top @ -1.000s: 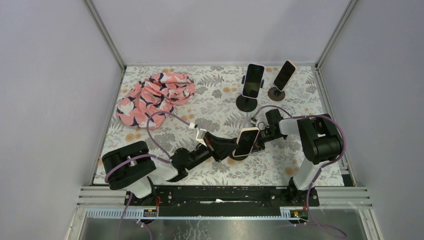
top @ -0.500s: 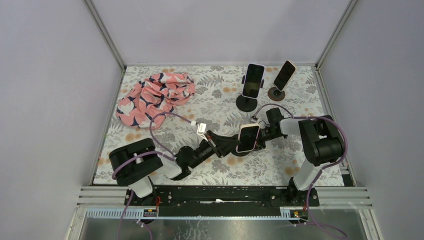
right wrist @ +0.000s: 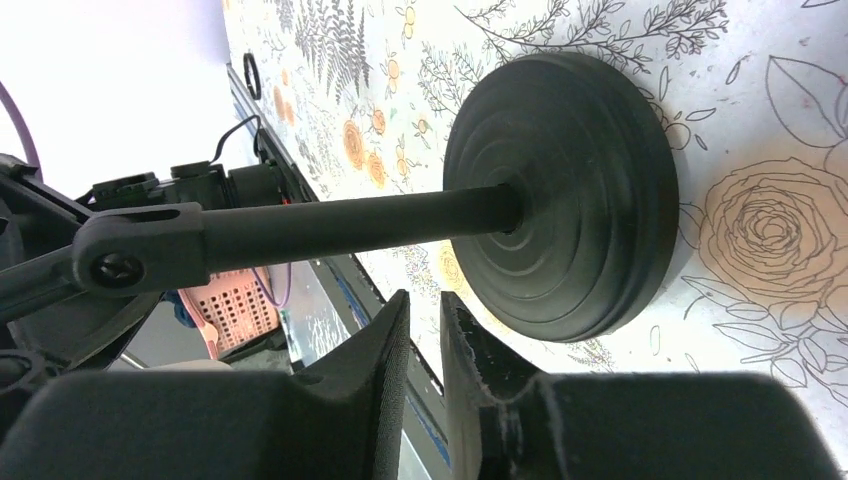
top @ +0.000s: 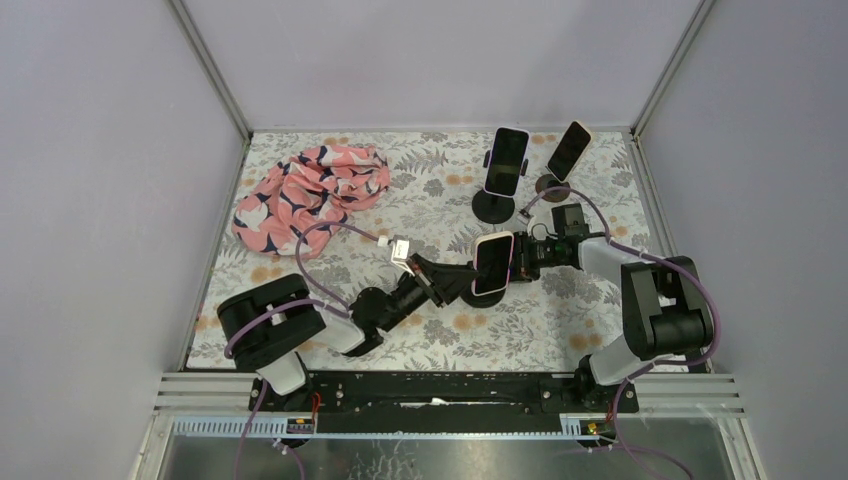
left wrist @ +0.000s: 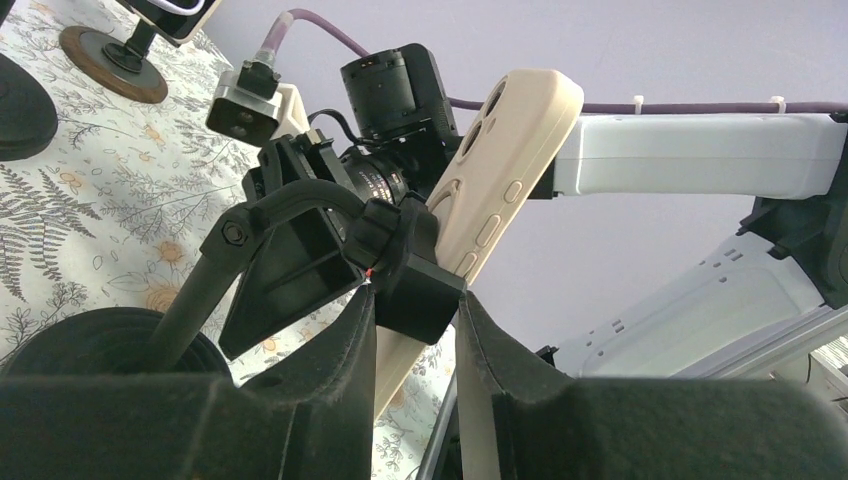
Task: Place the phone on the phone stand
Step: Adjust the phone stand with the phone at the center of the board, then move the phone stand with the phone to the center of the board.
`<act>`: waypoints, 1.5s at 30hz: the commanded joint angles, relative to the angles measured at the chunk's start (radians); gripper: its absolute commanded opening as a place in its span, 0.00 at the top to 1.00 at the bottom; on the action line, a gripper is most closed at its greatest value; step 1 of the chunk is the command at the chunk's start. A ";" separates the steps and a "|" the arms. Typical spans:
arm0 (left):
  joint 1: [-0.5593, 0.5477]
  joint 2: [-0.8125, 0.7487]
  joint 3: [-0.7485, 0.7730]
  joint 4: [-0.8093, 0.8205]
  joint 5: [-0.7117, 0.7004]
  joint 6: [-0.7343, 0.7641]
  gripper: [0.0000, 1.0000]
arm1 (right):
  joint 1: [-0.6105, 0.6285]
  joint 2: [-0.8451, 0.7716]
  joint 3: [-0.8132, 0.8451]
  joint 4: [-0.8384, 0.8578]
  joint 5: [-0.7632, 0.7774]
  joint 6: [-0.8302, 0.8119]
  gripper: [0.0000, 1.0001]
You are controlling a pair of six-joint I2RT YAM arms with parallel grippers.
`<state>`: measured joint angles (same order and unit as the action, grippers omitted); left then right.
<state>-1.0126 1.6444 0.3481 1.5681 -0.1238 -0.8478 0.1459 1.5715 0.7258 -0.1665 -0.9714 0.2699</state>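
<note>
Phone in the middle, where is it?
Top view: the phone is mid-table, slightly right of centre, just nearer than the black stand holding another phone.

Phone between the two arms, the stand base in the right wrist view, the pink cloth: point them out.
phone (top: 492, 265), top view, screen centre.
stand base (right wrist: 585, 190), right wrist view, ridged disc face.
pink cloth (top: 312, 190), top view, middle of the folds.

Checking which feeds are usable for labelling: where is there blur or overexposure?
Left wrist: own fingers dark and blurred, phone sharp. Right wrist: top-left corner blown out white, phone stand sharp. Top external: evenly lit, no glare.
</note>
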 commanded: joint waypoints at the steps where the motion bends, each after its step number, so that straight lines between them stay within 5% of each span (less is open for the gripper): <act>1: 0.028 0.042 -0.021 0.026 -0.073 0.004 0.74 | -0.025 -0.040 -0.020 0.021 -0.026 0.012 0.75; 7: 0.022 0.068 0.002 0.027 0.046 0.065 0.71 | -0.071 -0.059 -0.004 -0.019 -0.022 -0.022 0.71; 13: -0.005 0.072 -0.010 0.016 0.034 0.210 1.00 | -0.179 -0.094 0.036 -0.081 -0.037 -0.070 0.70; 22: 0.033 -0.088 -0.060 -0.075 -0.065 0.415 1.00 | -0.272 -0.189 0.054 -0.104 -0.054 -0.107 0.70; 31: 0.219 -0.131 -0.094 -0.056 -0.059 0.444 1.00 | -0.348 -0.236 0.041 -0.083 -0.113 -0.099 0.70; 39: 0.469 -0.032 -0.044 0.007 0.079 0.321 1.00 | -0.372 -0.276 0.014 -0.053 -0.156 -0.098 0.68; 45: 0.536 0.031 -0.009 0.024 0.148 0.269 1.00 | -0.397 -0.280 0.009 -0.048 -0.196 -0.109 0.68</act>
<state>-0.5087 1.6272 0.3336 1.5635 -0.0071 -0.5373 -0.2317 1.3170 0.7399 -0.2344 -1.1049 0.1780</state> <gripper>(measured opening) 0.343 0.318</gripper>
